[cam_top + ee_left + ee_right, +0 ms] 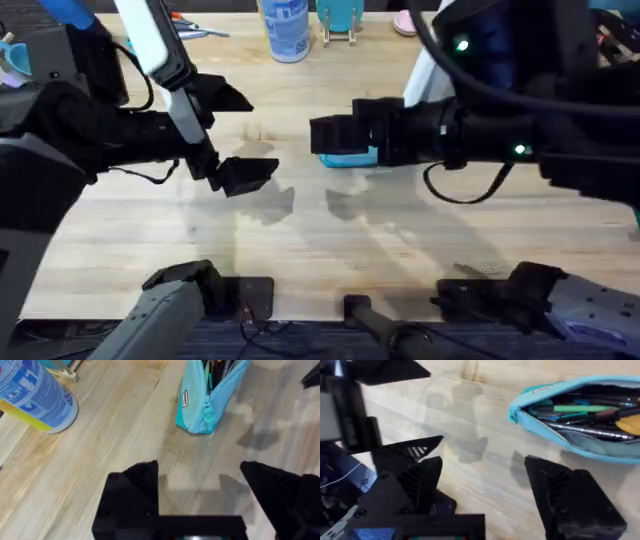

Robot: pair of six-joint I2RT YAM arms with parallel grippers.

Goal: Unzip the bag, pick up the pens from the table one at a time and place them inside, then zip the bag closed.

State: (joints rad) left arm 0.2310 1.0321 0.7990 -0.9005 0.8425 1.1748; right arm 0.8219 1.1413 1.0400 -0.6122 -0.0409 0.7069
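The bag [350,157] lies on the table [400,250] near the middle of the overhead view, mostly hidden under the right arm, with only a light blue end showing just beneath the right tool [335,135]. From the left tool [240,175], the bag sits toward three o'clock in the overhead view, a little apart, and the right tool is the nearer of the two, hanging almost directly over it. In the right wrist view the bag [570,415] gapes open along its top, and slim pens [585,420] can be seen lying lengthwise inside, along with green and yellow items; no pen is visible on the bare wood around it. Judging from that, the filling looks done and the zipper is what remains. The left wrist view shows the bag's [207,397] closed end with its zipper pull [208,415] hanging there, so the bag's long axis runs away from the left tool, and the pull faces that arm. Both tools are empty with their jaws spread wide: the left tool [200,480] frames bare table in front of the pull, and the right tool [485,480] hovers beside the open mouth.
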